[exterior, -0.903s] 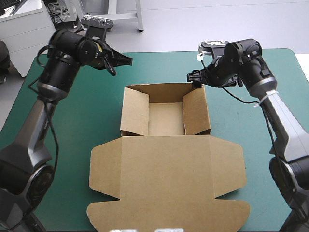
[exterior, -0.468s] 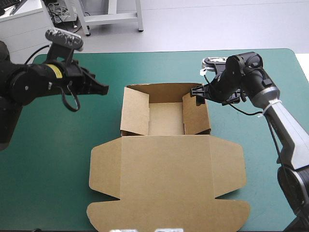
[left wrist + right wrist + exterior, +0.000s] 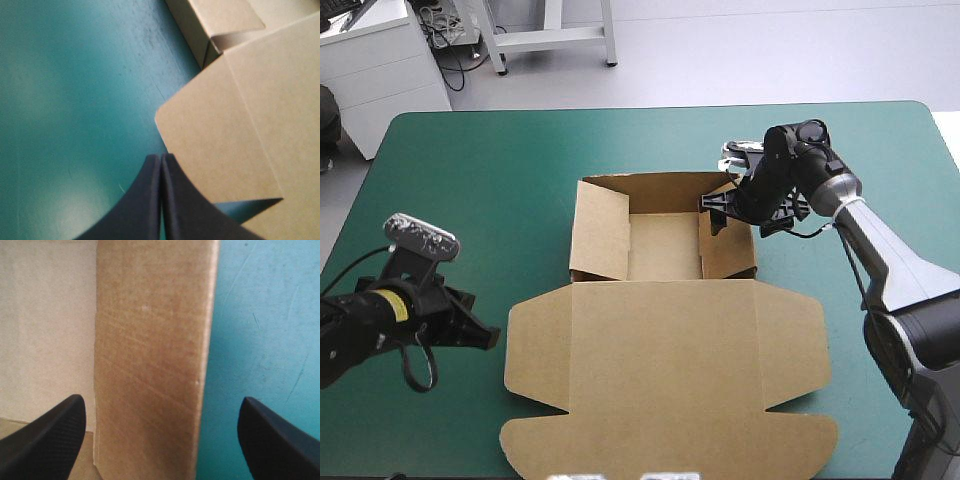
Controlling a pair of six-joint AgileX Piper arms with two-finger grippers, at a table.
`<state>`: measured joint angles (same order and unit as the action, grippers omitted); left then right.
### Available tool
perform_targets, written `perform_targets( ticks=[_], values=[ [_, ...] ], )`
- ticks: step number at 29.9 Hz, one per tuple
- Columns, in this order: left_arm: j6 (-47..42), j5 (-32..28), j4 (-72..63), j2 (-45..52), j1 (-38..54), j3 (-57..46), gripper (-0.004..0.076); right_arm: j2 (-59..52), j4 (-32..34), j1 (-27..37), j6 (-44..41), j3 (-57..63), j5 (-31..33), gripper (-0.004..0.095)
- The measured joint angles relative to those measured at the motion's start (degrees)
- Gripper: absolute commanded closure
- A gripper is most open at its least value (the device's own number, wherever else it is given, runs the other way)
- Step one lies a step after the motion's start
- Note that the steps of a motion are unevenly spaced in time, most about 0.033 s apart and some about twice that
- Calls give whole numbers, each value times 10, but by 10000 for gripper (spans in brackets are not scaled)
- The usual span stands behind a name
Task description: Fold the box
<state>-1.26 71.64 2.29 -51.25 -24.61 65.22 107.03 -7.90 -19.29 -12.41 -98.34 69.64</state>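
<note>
The brown box [image 3: 665,350] lies mid-table as an open tray [image 3: 665,250] with raised walls, its lid flat toward the near edge. My right gripper [image 3: 713,208] is open at the tray's right wall [image 3: 728,235]. In the right wrist view that wall [image 3: 150,365] stands between the two spread fingers of the right gripper [image 3: 160,402]. My left gripper [image 3: 492,338] is shut and empty, well above the cover just left of the lid's left flap [image 3: 535,350]. In the left wrist view, the left gripper [image 3: 161,161] points at the flap's rounded corner [image 3: 200,135].
The teal-green cover [image 3: 470,180] runs wide to the left, right and far side of the box. The lid's front flaps [image 3: 670,440] reach close to the table's near edge.
My left arm has swung from the far left of the table down to the near left, beside the lid's flap. My right gripper has shifted slightly onto the tray's right wall.
</note>
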Motion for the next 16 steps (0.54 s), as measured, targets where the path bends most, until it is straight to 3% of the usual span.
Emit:
perform_targets(
  ticks=[6, 9, 12, 16],
  values=[
    [0, -26, 1, 82, 0, -104, 756, 25, -10, 0, 0, 0, 3, 148],
    [0, -44, 7, 119, 0, -145, 756, 29, -15, 0, 0, 0, 6, 211],
    [0, -60, 12, 149, 0, -174, 756, 36, -18, 0, 0, 0, 7, 398],
    [0, -67, 16, 181, 0, -190, 756, 45, -23, 0, 0, 0, 7, 824]
  ],
)
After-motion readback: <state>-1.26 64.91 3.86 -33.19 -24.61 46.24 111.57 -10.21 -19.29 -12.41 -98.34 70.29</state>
